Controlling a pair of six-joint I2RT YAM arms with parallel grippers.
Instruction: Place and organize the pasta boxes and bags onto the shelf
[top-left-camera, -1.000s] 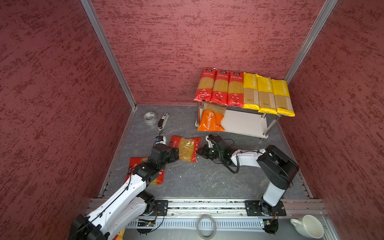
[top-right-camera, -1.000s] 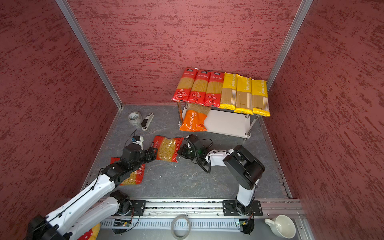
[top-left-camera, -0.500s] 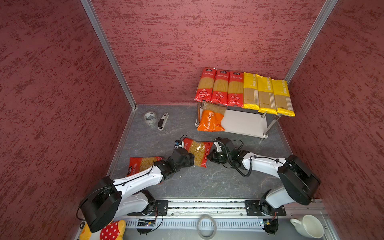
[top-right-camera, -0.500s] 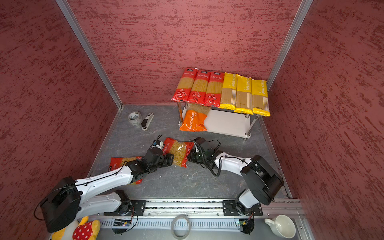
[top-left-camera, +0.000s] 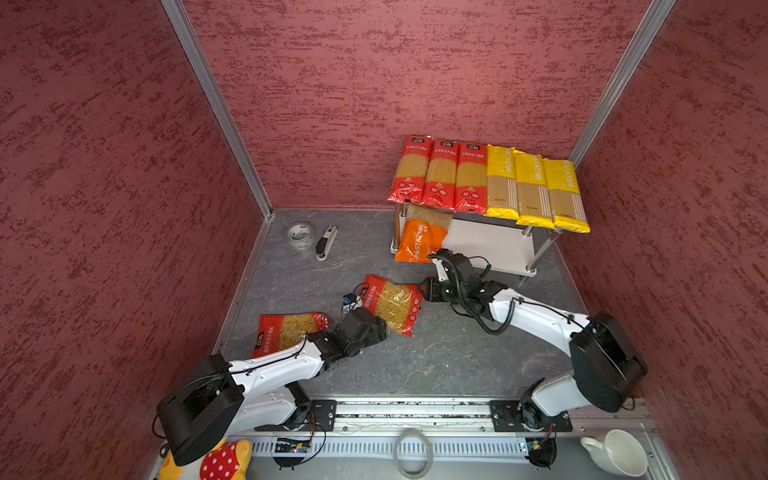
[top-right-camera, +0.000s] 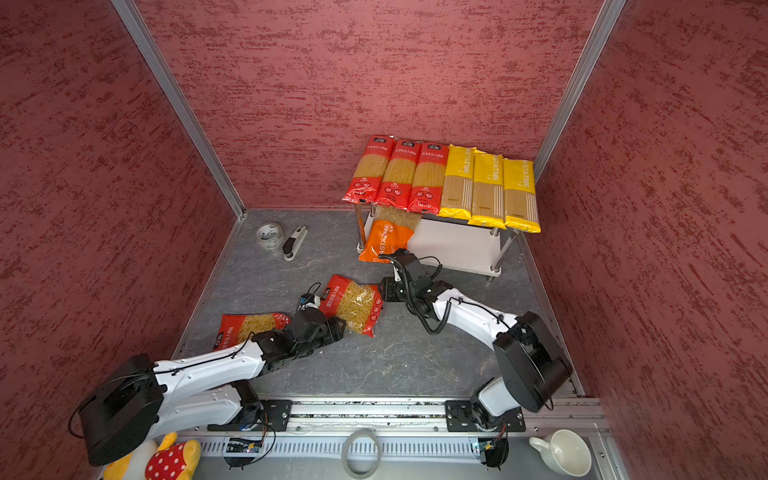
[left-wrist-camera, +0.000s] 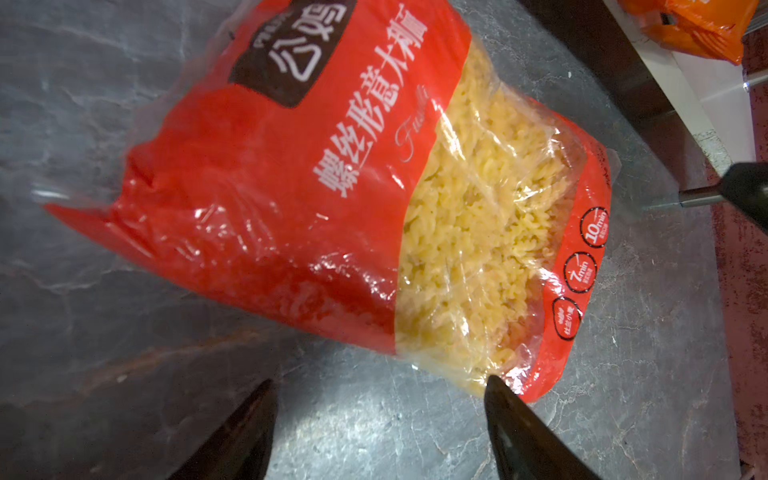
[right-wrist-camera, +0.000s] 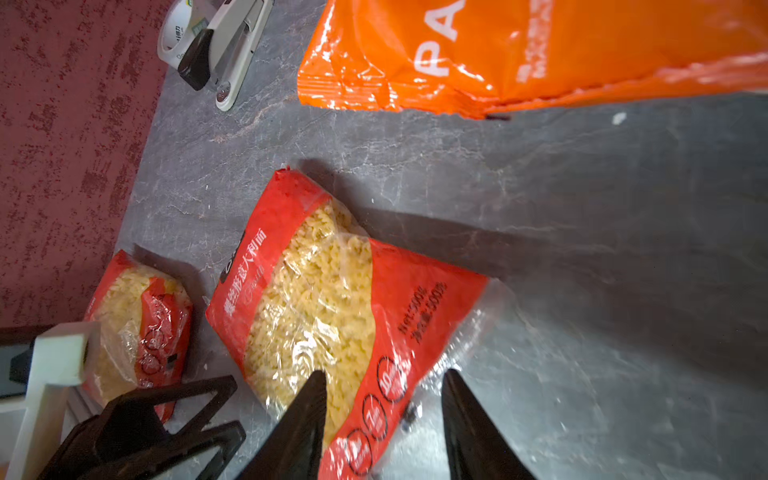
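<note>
Grey stone-patterned flooring (top-left-camera: 415, 365), walled in by rough red panels, carries a wide red fusilli bag (top-left-camera: 392, 305) lying flat near the middle, well in front of the shelf (top-left-camera: 488, 243). The left gripper (left-wrist-camera: 379, 384) sits low at the bag's near corner with its jaws spread wide. Only bare floor shows in the gap, and the bag lies just ahead of the tips, one corner meeting a fingertip (left-wrist-camera: 498, 395). The right gripper (right-wrist-camera: 384, 374) comes in from the bag's opposite end, the one toward the shelf, and its jaws are also parted. They straddle the red bottom band and the clear seal, though whether either finger presses the plastic cannot be told. A second red bag (top-left-camera: 286, 332) lies flat farther left, beside the left forearm. On the shelf's top tier three red spaghetti packs (top-left-camera: 442, 176) and three yellow spaghetti packs (top-left-camera: 534, 187) lie side by side, front ends overhanging. An orange PASTATIME bag (top-left-camera: 417, 243) rests on the lower tier at its left end, drooping over the front edge, close behind the right gripper.
</note>
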